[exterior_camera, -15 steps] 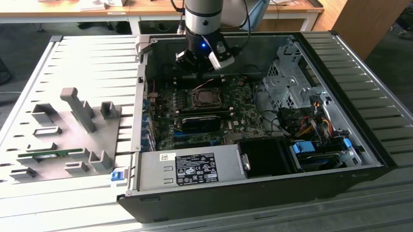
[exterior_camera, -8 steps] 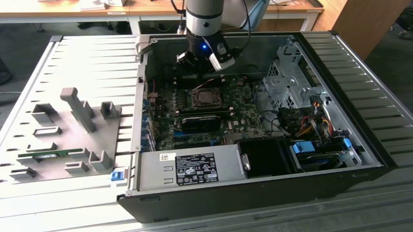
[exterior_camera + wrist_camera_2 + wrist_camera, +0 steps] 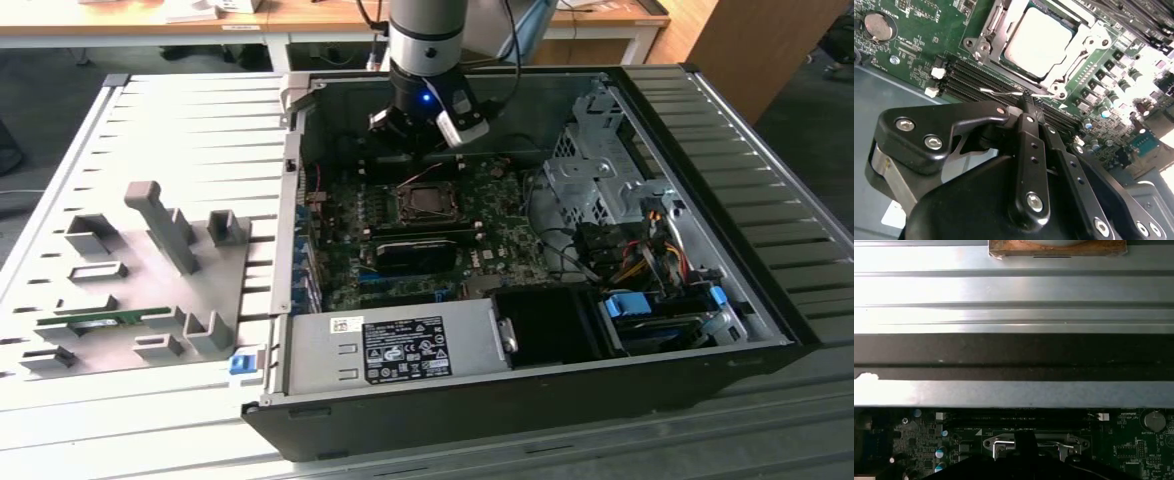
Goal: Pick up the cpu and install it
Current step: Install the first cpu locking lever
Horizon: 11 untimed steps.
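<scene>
1. The cpu [image 3: 1038,40] lies flat in the socket [image 3: 1089,45] on the green motherboard [image 3: 914,50]. In the second wrist view its silver-grey top shows pale and square, and the metal frame lies around it.
2. The hand [image 3: 1026,95] hangs over the motherboard beside the socket. In the second wrist view its black fingers [image 3: 1029,150] come together to a point with no gap between the tips. They hold nothing.
3. The fingertips stand just off the socket's edge, over the row of dark memory slots [image 3: 979,82] that runs along the socket. They are near the cpu but apart from it. A thin wire lever [image 3: 999,92] lies just by the tips.
4. In the exterior view the hand [image 3: 416,140] sits inside the open computer case [image 3: 534,400], just beyond the socket [image 3: 427,200] on the side away from the power supply [image 3: 394,350].
5. The case rests on a ribbed metal worktop [image 3: 174,120]. A grey holder tray [image 3: 134,290] lies on the worktop to the exterior view's left of the case.
</scene>
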Each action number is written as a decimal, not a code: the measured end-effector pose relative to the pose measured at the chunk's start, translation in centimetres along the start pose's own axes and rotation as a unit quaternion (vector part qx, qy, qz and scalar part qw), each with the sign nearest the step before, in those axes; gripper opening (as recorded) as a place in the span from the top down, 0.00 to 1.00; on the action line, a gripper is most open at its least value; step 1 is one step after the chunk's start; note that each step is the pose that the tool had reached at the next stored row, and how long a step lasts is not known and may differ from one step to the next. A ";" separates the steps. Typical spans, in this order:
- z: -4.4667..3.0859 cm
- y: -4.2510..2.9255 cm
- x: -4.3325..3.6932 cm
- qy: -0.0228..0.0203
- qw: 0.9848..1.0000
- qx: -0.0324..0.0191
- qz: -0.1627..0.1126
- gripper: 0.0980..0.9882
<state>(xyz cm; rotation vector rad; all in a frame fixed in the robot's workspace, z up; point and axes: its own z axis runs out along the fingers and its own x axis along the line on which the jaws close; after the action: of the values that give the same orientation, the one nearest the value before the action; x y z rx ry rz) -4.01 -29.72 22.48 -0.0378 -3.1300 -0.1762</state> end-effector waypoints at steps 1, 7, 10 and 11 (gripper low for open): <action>0.04 0.03 -0.09 0.000 1.000 0.000 0.000 0.99; 0.29 0.23 -0.59 0.000 1.000 0.000 0.000 0.99; 0.44 0.31 -0.70 0.000 1.000 0.001 0.000 0.99; 0.47 0.31 -0.75 0.000 1.000 0.001 0.000 0.99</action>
<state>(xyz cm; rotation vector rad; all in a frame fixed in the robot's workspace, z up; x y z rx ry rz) -3.25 -29.39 22.04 -0.0377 -3.1302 -0.1733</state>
